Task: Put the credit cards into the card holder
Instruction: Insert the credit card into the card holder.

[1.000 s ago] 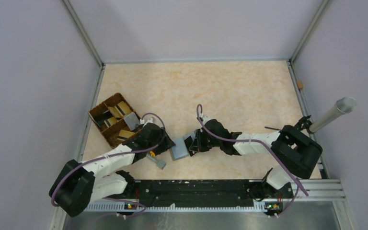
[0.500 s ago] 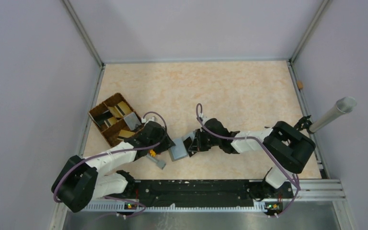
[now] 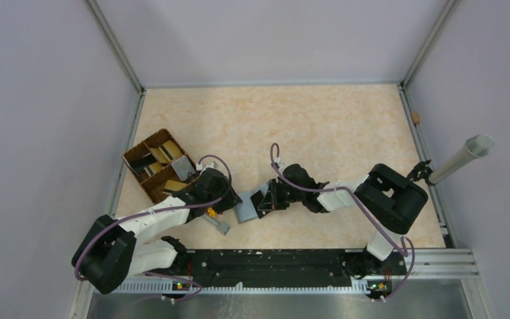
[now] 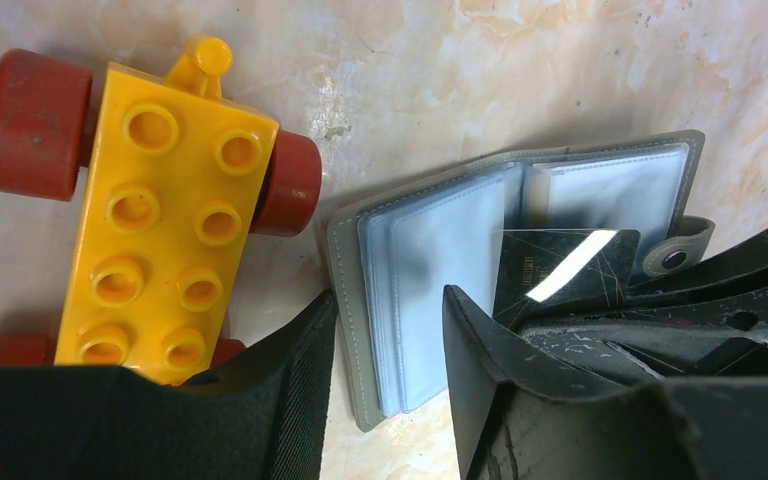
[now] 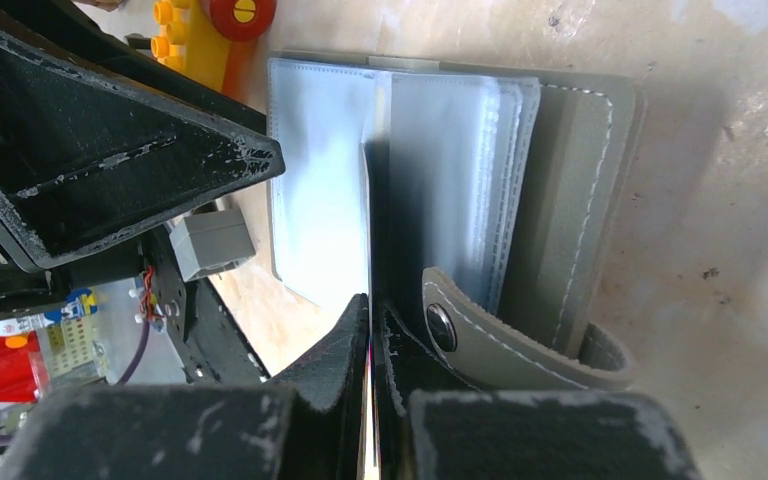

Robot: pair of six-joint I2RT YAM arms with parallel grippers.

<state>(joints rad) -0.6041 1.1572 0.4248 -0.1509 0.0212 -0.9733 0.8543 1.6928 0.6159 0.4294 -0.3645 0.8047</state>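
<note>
- Pinching 1 dark credit card (image 4: 560,262) edge-on in right gripper (image 5: 371,312), tip just at card holder (image 5: 560,210) pockets, long axis pointing in.
- Left gripper (image 4: 388,300) spread, straddling card holder's left edge.

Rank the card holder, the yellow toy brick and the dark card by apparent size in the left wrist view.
1. card holder, though partly covered
2. yellow toy brick
3. dark card, only partly showing
</note>
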